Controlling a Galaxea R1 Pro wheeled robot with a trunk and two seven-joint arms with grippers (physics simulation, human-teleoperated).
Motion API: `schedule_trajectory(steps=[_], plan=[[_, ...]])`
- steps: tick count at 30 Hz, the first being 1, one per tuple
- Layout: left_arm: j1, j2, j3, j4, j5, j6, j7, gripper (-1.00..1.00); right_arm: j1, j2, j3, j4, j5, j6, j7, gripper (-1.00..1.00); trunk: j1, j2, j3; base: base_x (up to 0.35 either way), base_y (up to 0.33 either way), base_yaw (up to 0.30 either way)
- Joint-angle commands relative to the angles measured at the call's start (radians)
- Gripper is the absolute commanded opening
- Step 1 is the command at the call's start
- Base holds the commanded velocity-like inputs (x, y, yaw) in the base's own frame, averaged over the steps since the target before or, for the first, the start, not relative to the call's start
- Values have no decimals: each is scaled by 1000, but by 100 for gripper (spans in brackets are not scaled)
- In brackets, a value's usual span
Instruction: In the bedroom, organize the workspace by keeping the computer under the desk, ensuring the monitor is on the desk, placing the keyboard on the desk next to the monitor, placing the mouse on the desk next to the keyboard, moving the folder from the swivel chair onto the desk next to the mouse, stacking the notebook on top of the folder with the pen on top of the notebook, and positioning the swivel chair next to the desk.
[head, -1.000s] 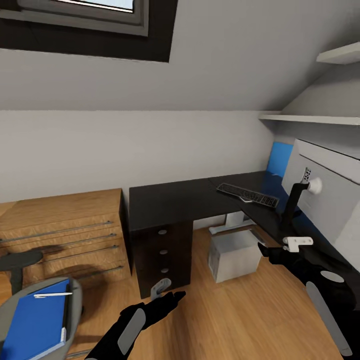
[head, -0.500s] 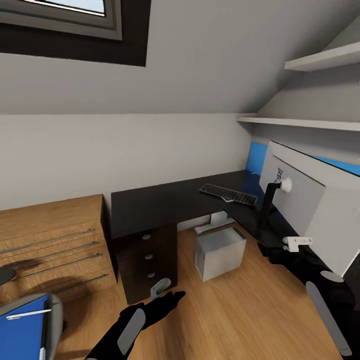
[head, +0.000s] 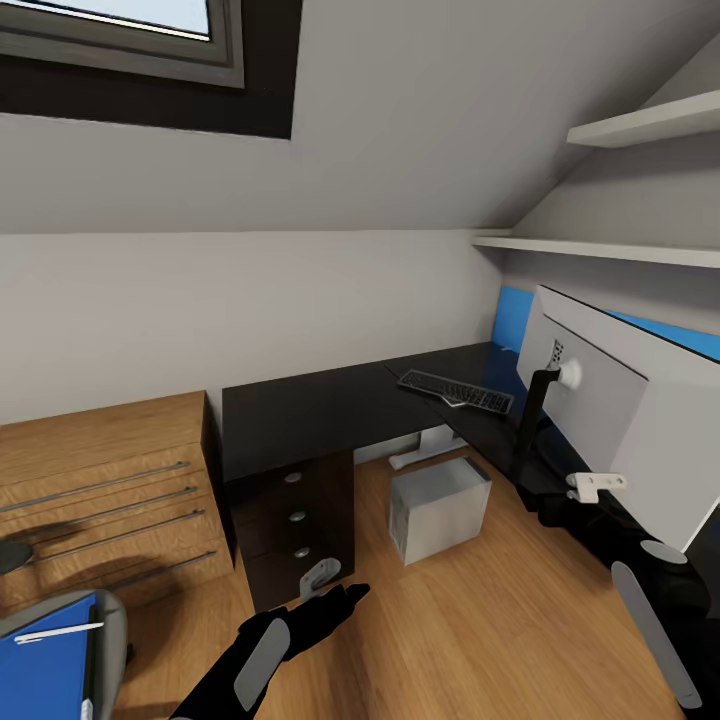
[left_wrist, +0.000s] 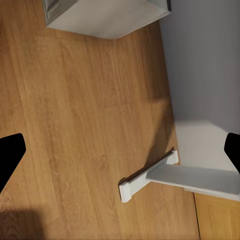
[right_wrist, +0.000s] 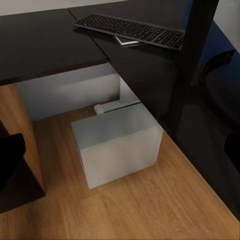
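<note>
Desk unmoved, keyboard unmoved, camera nearly steady

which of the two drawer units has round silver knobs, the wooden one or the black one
The black drawer unit under the desk has them. The light-wood dresser beside it has long thin bar handles instead.

One desk, one keyboard, one monitor, one computer, one folder, one pen, two wall shelves, three drawer knobs.
</note>
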Motion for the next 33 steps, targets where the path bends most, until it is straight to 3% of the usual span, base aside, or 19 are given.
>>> schedule_trajectory(steps=[1,8,23,33], plan=[[0,0,0,-1,5,4,0,100,-1,0,-1,0,-3,5,2,100,0,-1,-1,0,0,-2],[3,3,-1,3,4,2,-3,100,-4,1,2,3,-3,3,2,100,0,-1,-1,38,0,-1],[4,5,-6,6,3,-18,-8,100,-4,0,6,-7,-3,-19,4,100,0,-1,-1,296,-19,0],[4,4,-7,7,3,-19,-10,100,-9,-3,-4,7,5,-20,-2,100,0,-1,-1,109,-20,0]])
